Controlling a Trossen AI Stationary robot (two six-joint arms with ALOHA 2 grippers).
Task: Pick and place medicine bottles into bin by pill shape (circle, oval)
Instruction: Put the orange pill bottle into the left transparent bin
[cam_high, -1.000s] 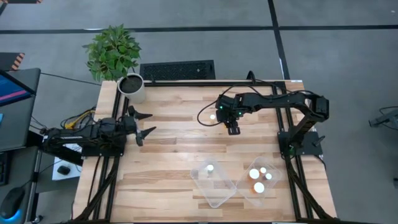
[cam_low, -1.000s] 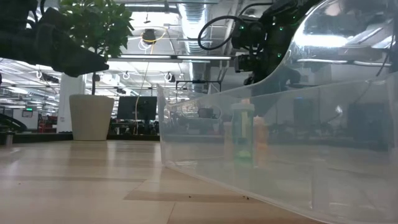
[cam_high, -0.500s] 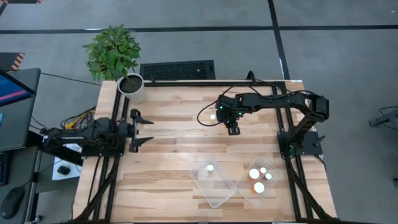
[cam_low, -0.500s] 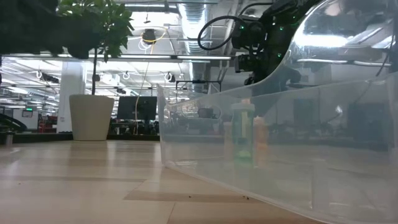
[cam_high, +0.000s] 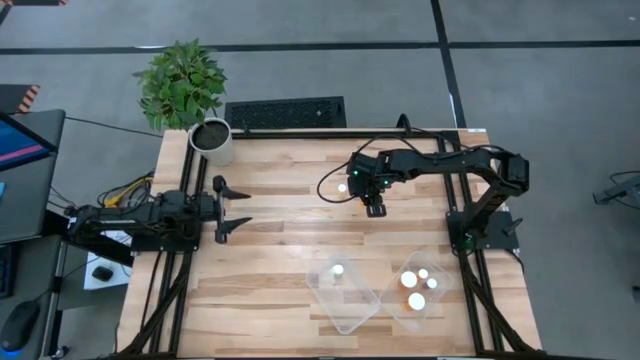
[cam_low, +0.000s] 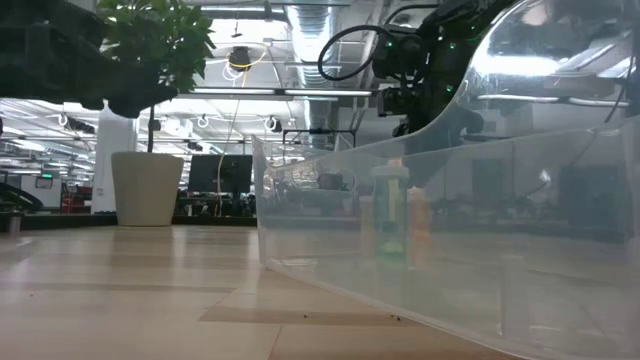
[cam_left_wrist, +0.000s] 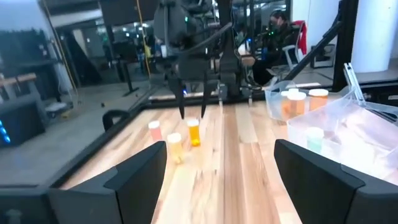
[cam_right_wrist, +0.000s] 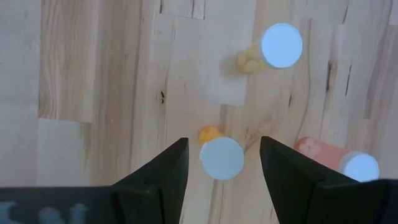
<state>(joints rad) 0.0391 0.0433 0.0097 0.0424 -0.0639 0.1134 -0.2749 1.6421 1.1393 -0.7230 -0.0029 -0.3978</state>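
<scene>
Bottles: three loose (cam_right_wrist: 222, 158), one in left bin (cam_high: 339, 269), four in right (both hands released)

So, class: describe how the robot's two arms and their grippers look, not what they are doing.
Both arms are dark, jointed metal. The left gripper has two black tapered fingers. The right gripper carries small green lights and a looping black cable at its wrist.

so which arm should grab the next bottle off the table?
Right. The right gripper hangs open directly over an orange bottle, cap between its fingers. The left gripper waits open at the table's left edge, far from the loose bottles.
</scene>
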